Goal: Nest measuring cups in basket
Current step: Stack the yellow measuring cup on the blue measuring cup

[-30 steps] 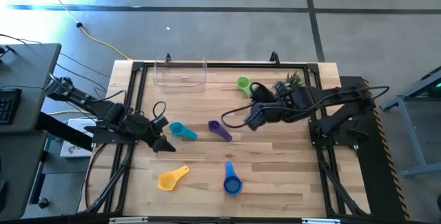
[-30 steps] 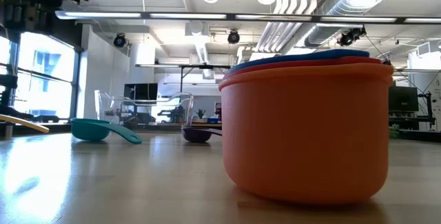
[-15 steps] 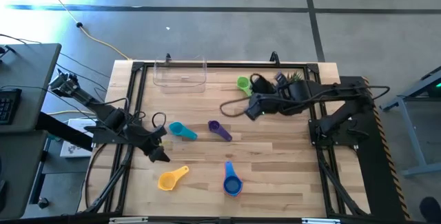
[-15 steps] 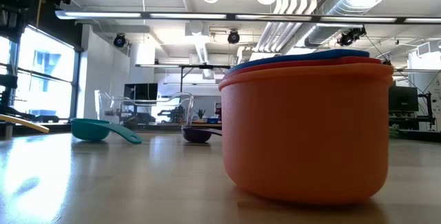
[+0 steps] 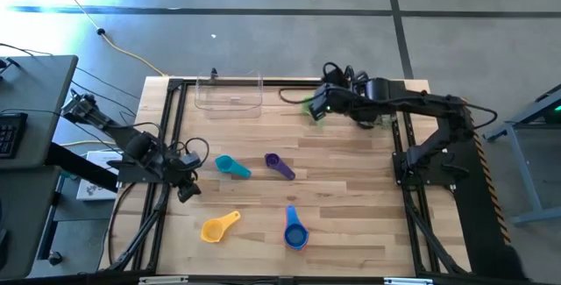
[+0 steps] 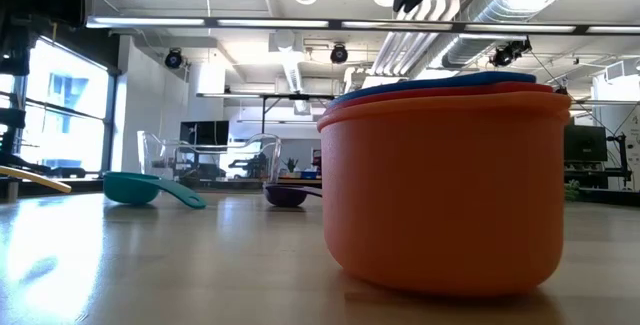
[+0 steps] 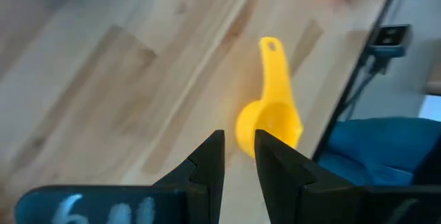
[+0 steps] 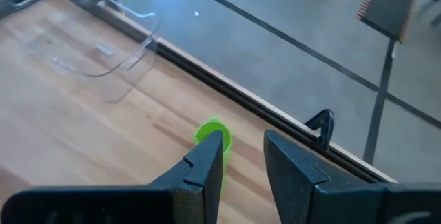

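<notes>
Orange cup fills low view, hidden under blue cup overhead

Cups scattered; clear basket empty

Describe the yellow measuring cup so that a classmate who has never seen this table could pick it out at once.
Start at the wooden table and go to its front edge, on the left arm's side. The yellow measuring cup lies there alone, near the stacked blue, red and orange cups. It is the only yellow one, with its flat handle pointing toward the table's middle.
</notes>
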